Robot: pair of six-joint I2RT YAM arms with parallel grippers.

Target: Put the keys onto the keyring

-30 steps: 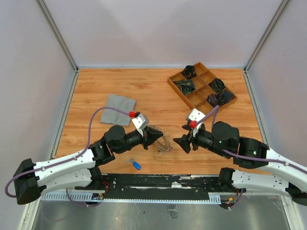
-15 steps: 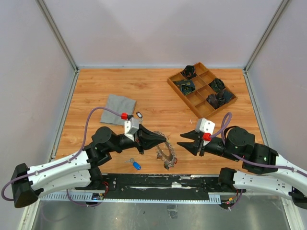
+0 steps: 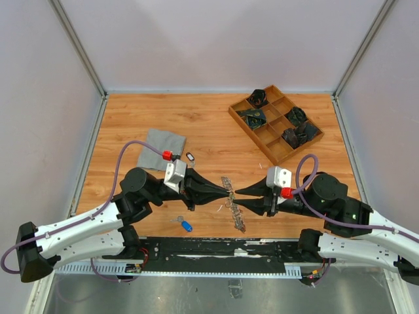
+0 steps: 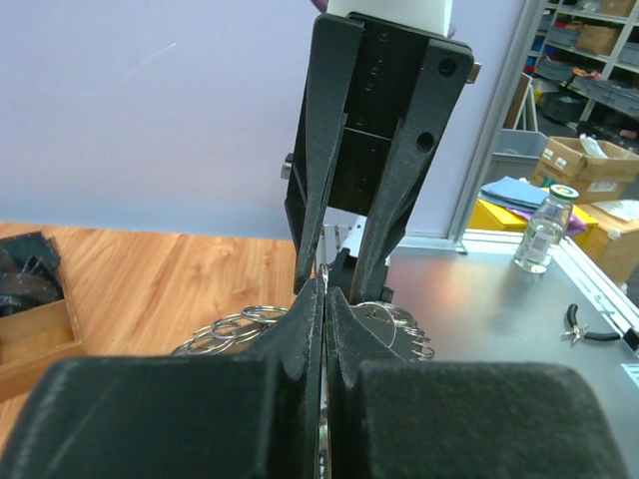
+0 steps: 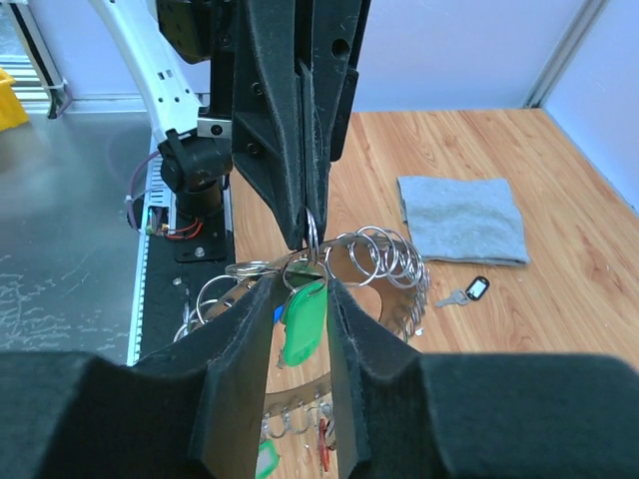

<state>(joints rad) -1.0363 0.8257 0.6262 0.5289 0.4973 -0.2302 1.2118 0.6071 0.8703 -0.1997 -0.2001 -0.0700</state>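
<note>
The keyring [image 3: 232, 210], strung with several silver keys on small split rings, hangs high above the table between my two grippers. My left gripper [image 3: 224, 191] is shut on the ring's thin wire, which shows at its fingertips [image 4: 325, 282]. Split rings [image 4: 236, 327] fan out on both sides of them. My right gripper [image 3: 235, 197] faces it tip to tip. In the right wrist view its jaws [image 5: 302, 289] are closing on a green-tagged key [image 5: 305, 321] that hangs from the keyring [image 5: 391, 261]. A red-tagged key [image 5: 323, 447] dangles lower on the ring.
A grey cloth [image 3: 161, 149] lies on the left of the wooden table. A loose black-tagged key [image 3: 188, 157] lies beside it, and a blue-tagged key [image 3: 184, 224] near the front edge. A wooden compartment tray [image 3: 266, 133] with dark items stands at the back right.
The left gripper has carried the keyring up and right to the table's middle. The right gripper has swung left to meet it, and its jaws have narrowed from wide open onto the green-tagged key.
</note>
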